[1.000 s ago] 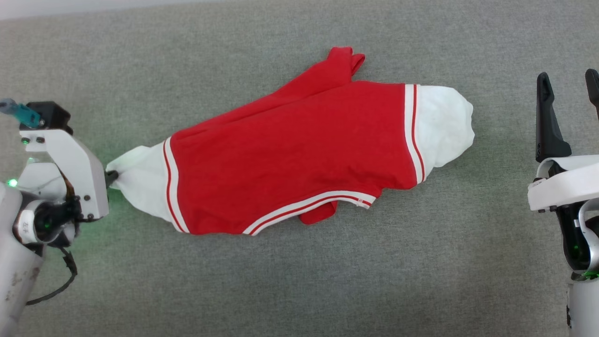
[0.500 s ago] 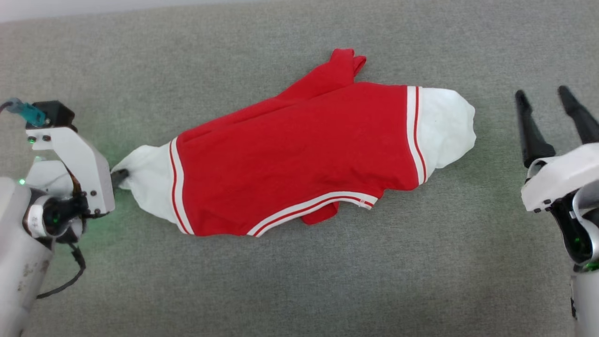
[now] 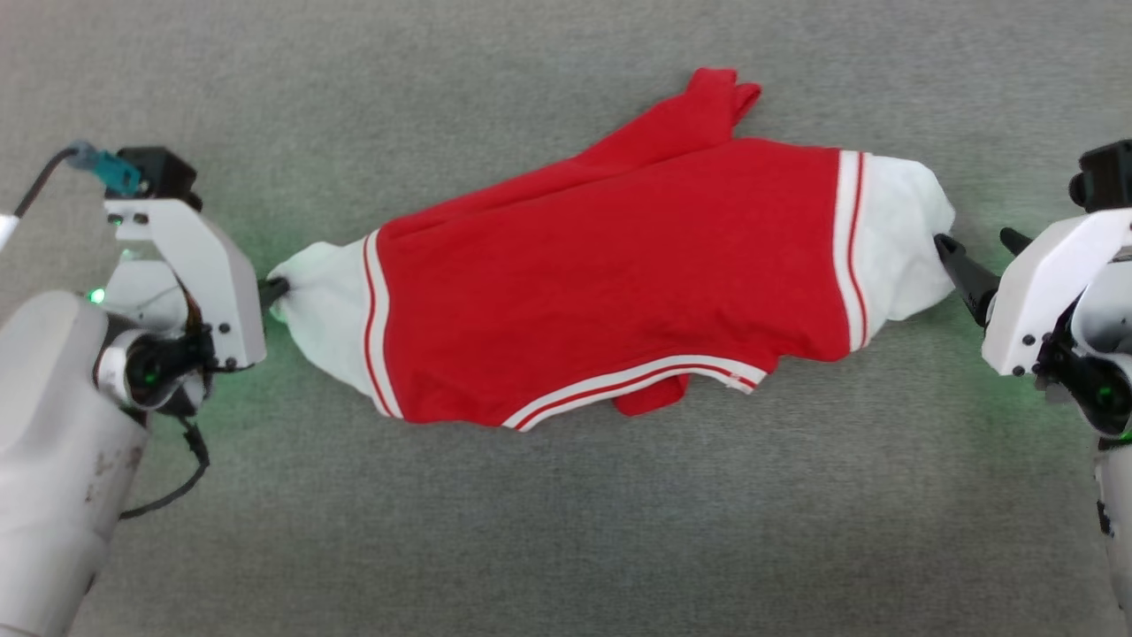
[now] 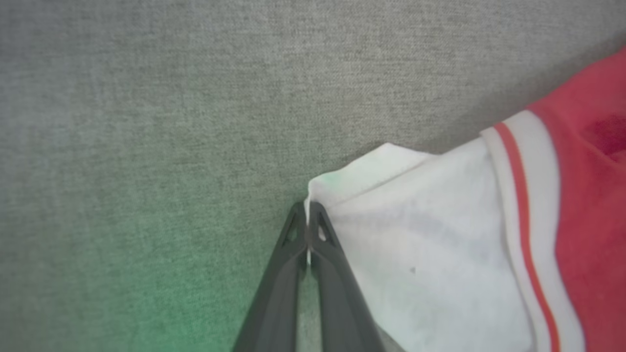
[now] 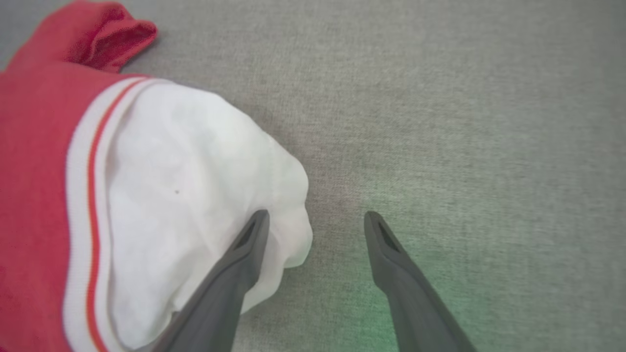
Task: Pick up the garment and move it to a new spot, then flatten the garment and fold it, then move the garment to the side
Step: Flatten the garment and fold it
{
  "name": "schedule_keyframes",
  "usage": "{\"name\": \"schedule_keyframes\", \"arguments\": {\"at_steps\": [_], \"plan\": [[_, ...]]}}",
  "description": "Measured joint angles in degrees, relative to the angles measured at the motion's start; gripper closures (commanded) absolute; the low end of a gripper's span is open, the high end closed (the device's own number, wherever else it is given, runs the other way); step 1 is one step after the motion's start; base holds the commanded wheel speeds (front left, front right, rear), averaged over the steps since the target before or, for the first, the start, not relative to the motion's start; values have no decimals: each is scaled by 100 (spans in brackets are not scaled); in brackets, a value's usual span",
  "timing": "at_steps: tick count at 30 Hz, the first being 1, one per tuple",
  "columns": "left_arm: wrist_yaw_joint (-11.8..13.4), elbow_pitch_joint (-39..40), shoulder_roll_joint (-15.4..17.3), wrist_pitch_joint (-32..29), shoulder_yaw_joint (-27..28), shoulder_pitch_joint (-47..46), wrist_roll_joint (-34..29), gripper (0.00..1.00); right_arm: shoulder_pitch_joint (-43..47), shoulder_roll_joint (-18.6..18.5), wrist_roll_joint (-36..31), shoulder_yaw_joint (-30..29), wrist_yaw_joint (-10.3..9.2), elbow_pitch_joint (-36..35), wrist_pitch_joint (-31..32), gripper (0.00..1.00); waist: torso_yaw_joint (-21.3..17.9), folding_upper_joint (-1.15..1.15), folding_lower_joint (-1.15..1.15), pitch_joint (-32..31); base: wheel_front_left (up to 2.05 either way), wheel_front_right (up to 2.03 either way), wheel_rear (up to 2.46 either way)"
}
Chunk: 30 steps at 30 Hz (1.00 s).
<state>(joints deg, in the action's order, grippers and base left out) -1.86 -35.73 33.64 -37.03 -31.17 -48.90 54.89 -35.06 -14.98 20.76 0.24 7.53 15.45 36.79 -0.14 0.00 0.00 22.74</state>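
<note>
The garment (image 3: 610, 283), bright red with white sleeve ends and striped trim, lies stretched left to right on the grey cloth surface (image 3: 566, 531). A red fold sticks out at its far edge and another peeks from under the near hem. My left gripper (image 3: 276, 290) is shut on the tip of the left white sleeve end (image 4: 430, 254); the left wrist view shows a thin edge of white cloth pinched between the closed fingertips (image 4: 307, 212). My right gripper (image 3: 975, 241) is open at the right white sleeve end (image 5: 195, 186), one finger (image 5: 234, 264) over the cloth, the other on bare surface.
Grey fabric surface spreads on all sides of the garment, with wide room in front and behind. A teal plug and black cable (image 3: 106, 168) sit on my left wrist. Green light from both wrists tints the surface near the sleeve ends.
My right gripper has swung from upright at the right edge down to the right sleeve end, still open. The left gripper keeps its hold. The head camera has shifted.
</note>
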Motion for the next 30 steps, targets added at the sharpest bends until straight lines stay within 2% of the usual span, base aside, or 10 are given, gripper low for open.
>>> {"name": "schedule_keyframes", "arguments": {"at_steps": [6, 7, 8, 12, 19, 26, 30], "plan": [[-168, -159, -172, 127, -58, -198, -13, 100, -322, -105, 297, 111, 0, 486, 530, 0, 169, 0, 0, 124, 0, 0, 0], [-175, -189, -201, 134, -65, -230, -12, 100, -371, -126, 332, 124, -1, 546, 599, 36, 191, 0, 0, 139, 0, 0, 0], [-197, -220, -226, 148, -71, -252, -12, 100, -425, -167, 342, 198, -1, 588, 673, 99, 212, 0, 0, 152, 0, 0, 0], [-264, -322, -266, 176, -101, -311, -10, 100, -567, -267, 400, 261, -1, 717, 761, 100, 260, 0, 0, 164, 0, 0, 0], [-259, -291, -202, 86, -151, -454, -56, 100, -828, -214, 716, 238, -1, 621, 706, 100, 240, 0, 0, -77, 0, 0, 0], [-79, 290, -25, -205, -15, -1093, -85, 100, -1424, -60, 953, -32, -1, 328, 552, 100, 199, 0, 0, -515, 0, 0, 0], [35, 531, 158, -314, 55, -1562, -180, 100, -1882, 132, 924, -138, -1, 279, 265, 100, 164, 0, 0, -787, 0, 0, 0]]}}
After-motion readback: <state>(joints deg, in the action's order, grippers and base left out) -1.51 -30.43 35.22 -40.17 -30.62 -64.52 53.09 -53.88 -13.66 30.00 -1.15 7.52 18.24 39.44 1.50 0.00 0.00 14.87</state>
